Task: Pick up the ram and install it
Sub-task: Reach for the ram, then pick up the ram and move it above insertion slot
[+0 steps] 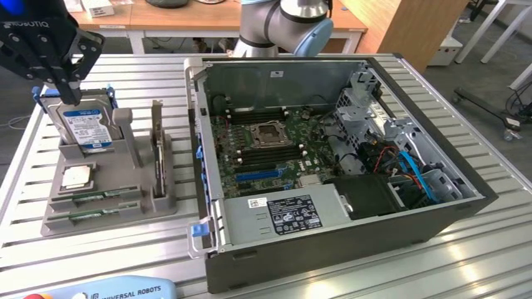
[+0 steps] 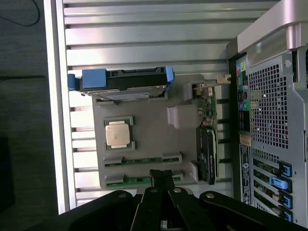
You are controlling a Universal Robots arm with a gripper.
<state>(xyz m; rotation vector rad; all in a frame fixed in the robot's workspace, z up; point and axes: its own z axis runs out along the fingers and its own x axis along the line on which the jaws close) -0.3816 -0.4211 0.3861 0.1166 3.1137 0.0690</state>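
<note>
The open computer case fills the middle of the slatted table. At nine o'clock from it in the exterior view sits the grey holder tray, with a blue-labelled hard drive upright at its twelve-o'clock end. The gripper hangs over that drive, its fingers pressed fully together and holding nothing. The ram sits in the slot at the tray's six-o'clock end, at six o'clock from the fingertips and well apart from them. Its twin is just beside it. The ram is probably light, stiff and thin, with delicate chips and contacts. A pinch across the board at mid-length looks safest.
</note>
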